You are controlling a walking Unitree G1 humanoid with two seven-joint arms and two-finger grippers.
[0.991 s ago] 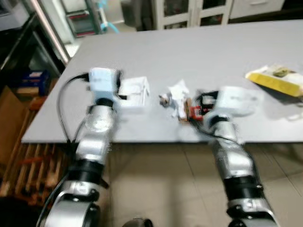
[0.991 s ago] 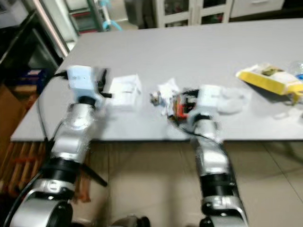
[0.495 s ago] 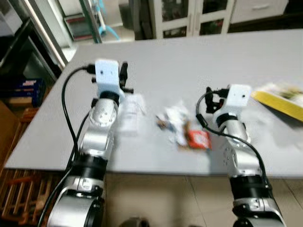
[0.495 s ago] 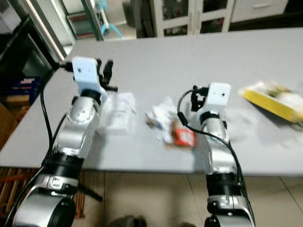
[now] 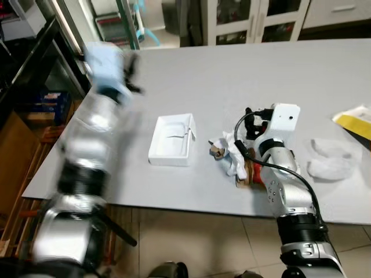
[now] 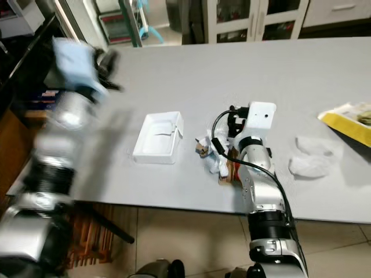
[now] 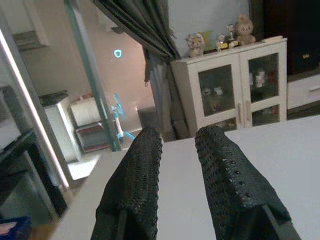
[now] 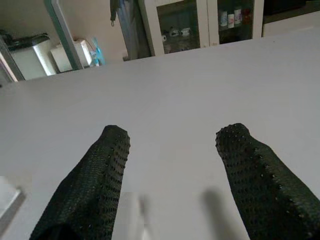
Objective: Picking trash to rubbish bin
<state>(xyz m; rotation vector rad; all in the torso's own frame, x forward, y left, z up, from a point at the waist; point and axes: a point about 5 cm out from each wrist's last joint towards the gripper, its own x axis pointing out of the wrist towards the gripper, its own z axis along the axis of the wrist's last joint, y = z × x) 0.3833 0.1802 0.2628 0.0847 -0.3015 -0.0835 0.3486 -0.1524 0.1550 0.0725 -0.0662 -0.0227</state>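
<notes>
Left eye view: right gripper (image 5: 253, 117) spread above crumpled trash (image 5: 231, 155).

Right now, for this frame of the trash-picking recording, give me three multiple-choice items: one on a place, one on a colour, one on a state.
1. Where does the shallow white rectangular tray lie?
A. on the grey table
B. on the floor
C. inside a cabinet

2. What colour is the flat packet at the table's right edge?
A. blue
B. yellow
C. green

3. How do the right gripper's two black fingers stand?
A. shut on a can
B. shut on the tray
C. apart, holding nothing

Answers:
1 A, the tray rests on the tabletop beside the crumpled white wrappers.
2 B, its visible face is yellow.
3 C, the right wrist view shows bare table between the fingers.
</notes>
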